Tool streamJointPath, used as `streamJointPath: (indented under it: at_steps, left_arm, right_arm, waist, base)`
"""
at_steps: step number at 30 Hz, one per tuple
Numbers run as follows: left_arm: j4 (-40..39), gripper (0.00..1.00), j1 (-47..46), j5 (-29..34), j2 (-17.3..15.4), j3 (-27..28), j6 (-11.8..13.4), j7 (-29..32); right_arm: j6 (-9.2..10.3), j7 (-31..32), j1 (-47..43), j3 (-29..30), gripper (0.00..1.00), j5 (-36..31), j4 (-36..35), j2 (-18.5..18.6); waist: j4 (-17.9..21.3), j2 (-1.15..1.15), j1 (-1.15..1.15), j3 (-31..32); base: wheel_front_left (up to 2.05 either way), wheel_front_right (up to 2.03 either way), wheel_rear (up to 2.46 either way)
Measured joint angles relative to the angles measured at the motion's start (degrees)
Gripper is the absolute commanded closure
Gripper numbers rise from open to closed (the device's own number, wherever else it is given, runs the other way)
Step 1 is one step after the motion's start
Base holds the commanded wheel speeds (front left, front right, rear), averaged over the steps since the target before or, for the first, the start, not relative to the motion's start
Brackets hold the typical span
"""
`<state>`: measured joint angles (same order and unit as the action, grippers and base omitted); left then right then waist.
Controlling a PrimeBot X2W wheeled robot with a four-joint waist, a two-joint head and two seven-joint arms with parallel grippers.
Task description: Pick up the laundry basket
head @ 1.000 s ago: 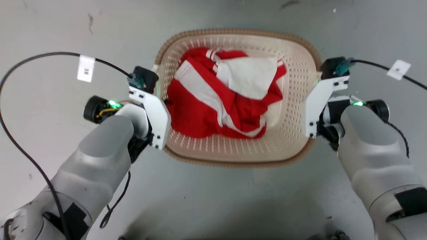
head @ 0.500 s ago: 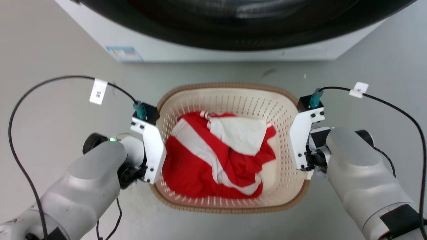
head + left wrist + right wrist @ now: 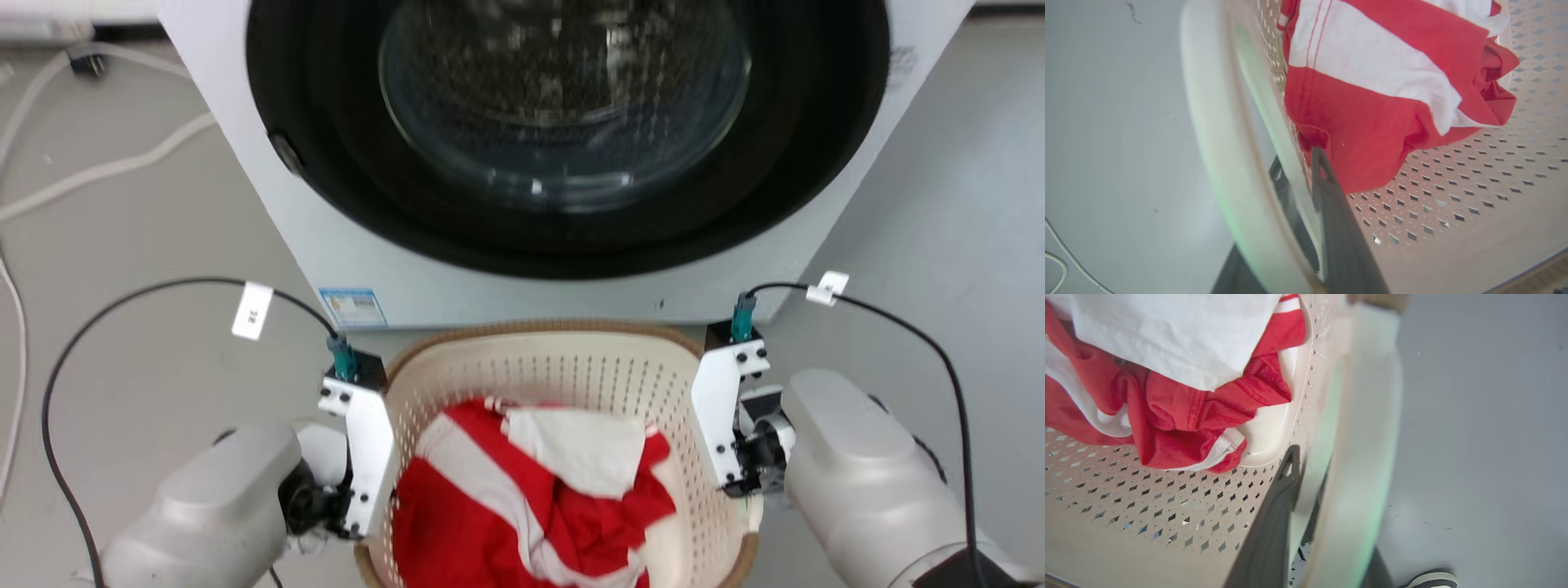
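Grey floor runs up to a white washing machine, its dark round door facing the robot. Just in front of it sits the laundry basket, cream with holes in its walls and a brown rim, held between the two pale arms; its near end is cut off at the bottom of the head view. A heap of red and white clothes lies inside. The left gripper is closed on the basket's left side, one dark finger inside against the wall and touching the red cloth, the other outside under the white handle. The right gripper pinches the opposite side the same way, one finger inside and one beneath that side's handle. Whether the basket is clear of the floor, I cannot tell. A dark shoe with a white sole shows on the floor beside the right arm.
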<state>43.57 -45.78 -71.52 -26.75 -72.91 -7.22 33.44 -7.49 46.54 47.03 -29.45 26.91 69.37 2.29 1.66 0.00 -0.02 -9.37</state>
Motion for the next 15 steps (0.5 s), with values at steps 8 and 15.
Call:
streamJointPath:
  at_steps: [8,15]
  left_arm:
    - [-0.18,1.00,2.34,-2.09,-0.10,-0.11,-0.01,4.55]
    - [-0.22,1.00,2.96,-3.54,-0.67,-0.13,-0.01,6.51]
  right_arm:
    - [0.09,3.19,-2.72,-2.30,1.00,3.30,-0.97,0.02]
    - [0.09,4.43,-2.95,-3.72,1.00,5.00,-1.67,0.01]
  waist:
    - [-0.31,0.00,-0.01,8.12]
    - [0.07,0.00,0.00,11.13]
  base:
    - [0.00,0.00,0.00]
    - [0.00,0.00,0.00]
